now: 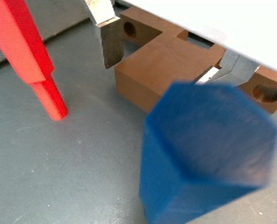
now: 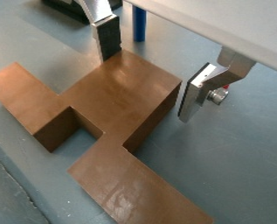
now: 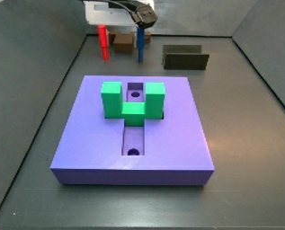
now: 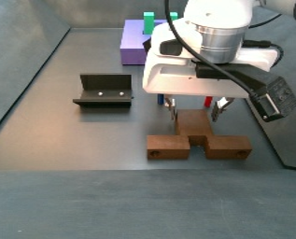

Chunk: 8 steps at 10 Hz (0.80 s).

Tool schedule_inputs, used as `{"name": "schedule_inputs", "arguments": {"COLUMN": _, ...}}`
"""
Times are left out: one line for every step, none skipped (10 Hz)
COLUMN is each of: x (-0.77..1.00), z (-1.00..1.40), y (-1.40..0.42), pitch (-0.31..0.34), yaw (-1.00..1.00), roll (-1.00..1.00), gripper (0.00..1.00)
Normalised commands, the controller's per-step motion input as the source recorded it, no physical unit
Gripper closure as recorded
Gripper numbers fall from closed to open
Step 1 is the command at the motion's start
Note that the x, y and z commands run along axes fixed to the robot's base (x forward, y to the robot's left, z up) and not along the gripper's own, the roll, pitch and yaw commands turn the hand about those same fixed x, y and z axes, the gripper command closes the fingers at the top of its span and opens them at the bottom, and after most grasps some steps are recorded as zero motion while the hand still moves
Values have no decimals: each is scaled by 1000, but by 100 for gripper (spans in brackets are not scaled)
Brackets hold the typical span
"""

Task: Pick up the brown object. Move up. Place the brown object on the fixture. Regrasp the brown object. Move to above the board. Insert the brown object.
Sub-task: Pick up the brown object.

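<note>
Brown object [image 2: 111, 101]: rigid, light-looking T-shaped block, flat on worktop near edge, far from board [image 3: 132, 126]. End effector [image 2: 150, 74] fingers apart, straddling narrow middle stem; best hold there.

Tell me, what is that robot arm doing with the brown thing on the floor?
The gripper is down over the brown object, with one finger on each side of its middle part. The fingers look open, not squeezing it yet, and the piece lies on the floor. The fixture and the purple board wait nearby.
</note>
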Motion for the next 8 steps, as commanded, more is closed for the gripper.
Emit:
{"name": "schedule_inputs", "arguments": {"x": 0, "z": -131, "y": 0, "pitch": -104, "yaw": 120, "roll": 0, "gripper": 0}}
{"name": "schedule_inputs", "arguments": {"x": 0, "z": -103, "y": 0, "pitch": -69, "yaw": 149, "roll": 0, "gripper": 0}}
{"name": "schedule_inputs", "arguments": {"x": 0, "z": -89, "y": 0, "pitch": -49, "yaw": 131, "roll": -13, "gripper": 0}}
{"name": "schedule_inputs", "arguments": {"x": 0, "z": -97, "y": 0, "pitch": -41, "yaw": 91, "roll": -36, "gripper": 0}}
{"name": "schedule_inputs", "arguments": {"x": 0, "z": -97, "y": 37, "pitch": -41, "yaw": 120, "roll": -23, "gripper": 0}}
{"name": "schedule_inputs", "arguments": {"x": 0, "z": -103, "y": 51, "pitch": -40, "yaw": 106, "roll": -30, "gripper": 0}}
{"name": "schedule_inputs", "arguments": {"x": 0, "z": -66, "y": 31, "pitch": -29, "yaw": 54, "roll": -34, "gripper": 0}}
{"name": "schedule_inputs", "arguments": {"x": 0, "z": -37, "y": 14, "pitch": -26, "yaw": 54, "roll": -31, "gripper": 0}}
